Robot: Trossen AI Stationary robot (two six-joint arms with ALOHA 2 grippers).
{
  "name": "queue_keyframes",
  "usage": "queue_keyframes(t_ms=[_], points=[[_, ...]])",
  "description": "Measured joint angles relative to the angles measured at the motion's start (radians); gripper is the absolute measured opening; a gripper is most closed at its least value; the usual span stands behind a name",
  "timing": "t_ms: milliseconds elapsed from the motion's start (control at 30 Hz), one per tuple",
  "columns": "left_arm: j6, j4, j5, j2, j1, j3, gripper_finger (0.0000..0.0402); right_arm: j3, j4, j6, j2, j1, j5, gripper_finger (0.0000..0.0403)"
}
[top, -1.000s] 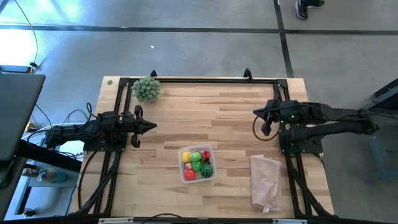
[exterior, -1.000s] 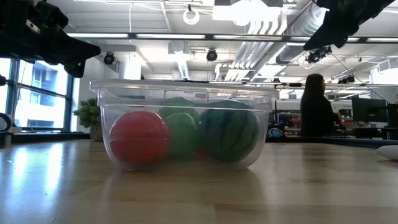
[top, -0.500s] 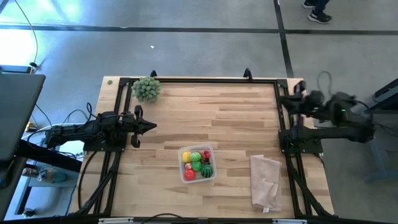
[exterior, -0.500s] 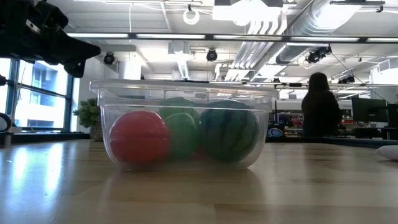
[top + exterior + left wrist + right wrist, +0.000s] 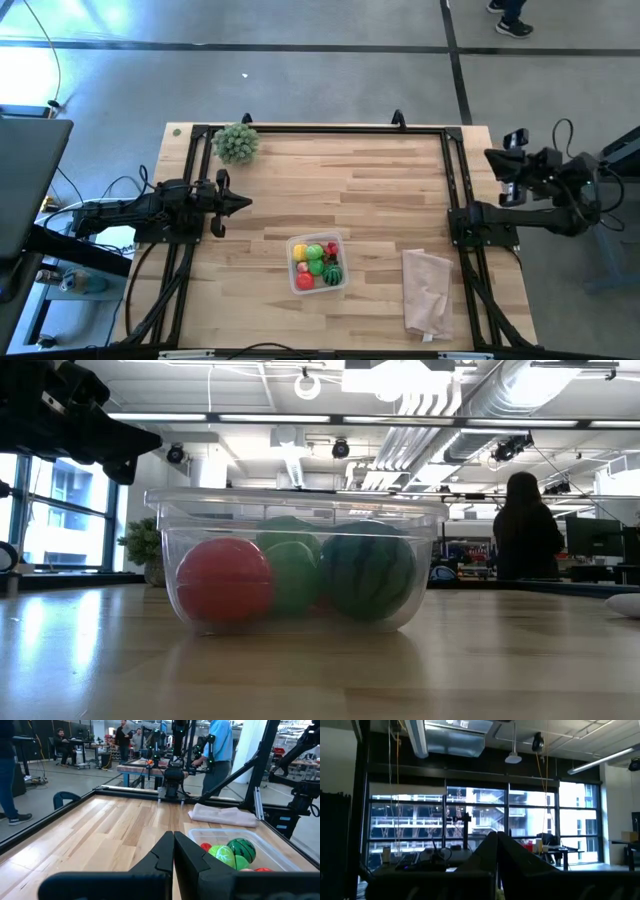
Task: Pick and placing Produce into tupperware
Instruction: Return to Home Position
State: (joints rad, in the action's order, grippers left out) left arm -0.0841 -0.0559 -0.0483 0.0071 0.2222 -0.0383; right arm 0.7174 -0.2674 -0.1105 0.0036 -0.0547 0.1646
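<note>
Produce (image 5: pixel 318 262) fills the tupperware (image 5: pixel 346 262) near the bench (image 5: pixel 370 190) edge, left of the bag (image 5: pixel 427 290); the left gripper (image 5: pixel 245 203) and right gripper (image 5: pixel 497 158) are pinched closed, empty.

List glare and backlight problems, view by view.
High view: glare whitens the floor at upper left. Low view: pale sheen on the table, left; the tupperware wall dulls the produce. Right wrist view: bright windows leave the right pincer a silhouette.

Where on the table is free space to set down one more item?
The largest bare stretch of the table runs from the bushy ball to the right rail, beyond the tupperware and bag. The corner between the left gripper and the tupperware is free too. Tightest: the gap between tupperware and bag. Right gripper waits off the table.
</note>
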Motion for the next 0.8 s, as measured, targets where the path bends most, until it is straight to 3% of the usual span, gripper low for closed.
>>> queue_keyframes(t_ms=[267,600,800], points=[[0.0,0.0,0.0,0.0,0.0,0.0,0.0001,-0.037,0.046,-0.008,0.001,0.0,-0.026,0.0],[0.0,0.0,0.0,0.0,0.0,0.0,0.0001,-0.544,0.688,0.103,0.003,0.0,-0.085,0.0],[0.0,0.0,0.0,0.0,0.0,0.0,0.0001,-0.659,0.765,0.182,0.002,0.0,-0.111,0.0]])
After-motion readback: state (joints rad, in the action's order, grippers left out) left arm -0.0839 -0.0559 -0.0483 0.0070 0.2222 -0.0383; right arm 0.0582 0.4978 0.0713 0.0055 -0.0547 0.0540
